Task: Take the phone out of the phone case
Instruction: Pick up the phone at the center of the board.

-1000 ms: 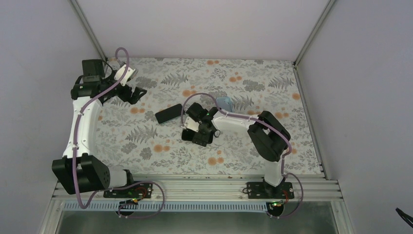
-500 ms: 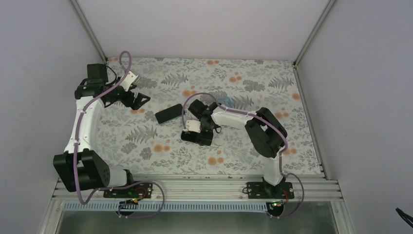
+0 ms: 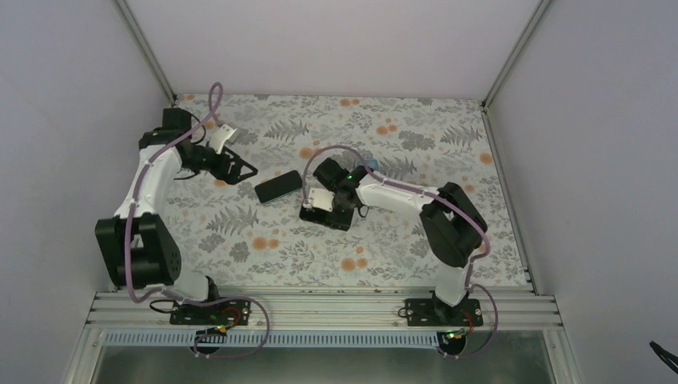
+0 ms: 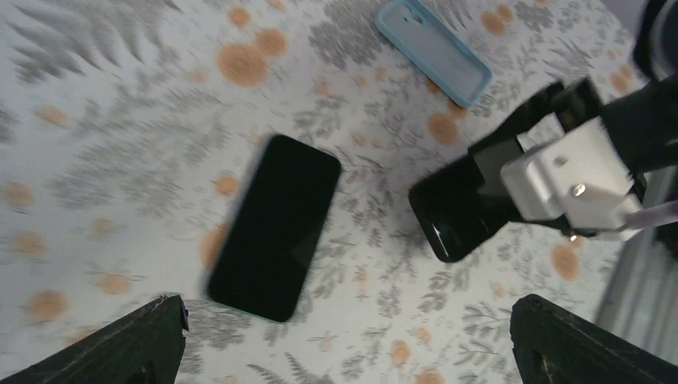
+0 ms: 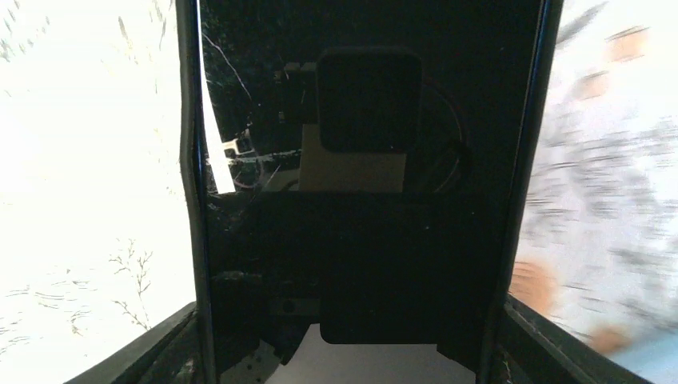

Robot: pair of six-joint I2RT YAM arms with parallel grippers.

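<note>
Black phone (image 4: 448, 212) is held by right gripper (image 3: 325, 212), on the near side of phone case (image 4: 434, 50). It is clamped: the wrist view is filled with glossy glass and glare. Second black phone (image 4: 276, 226) is left of the case. The case is empty and mostly hidden by the arm from above. Left gripper (image 4: 348, 336) is spread wide.

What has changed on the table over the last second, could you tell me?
The open left gripper swung from the far-left corner toward the black glossy rectangular phone. The right gripper edged slightly farther out, clamped on a second black phone. The first phone and the empty pale-blue phone case stayed put.
</note>
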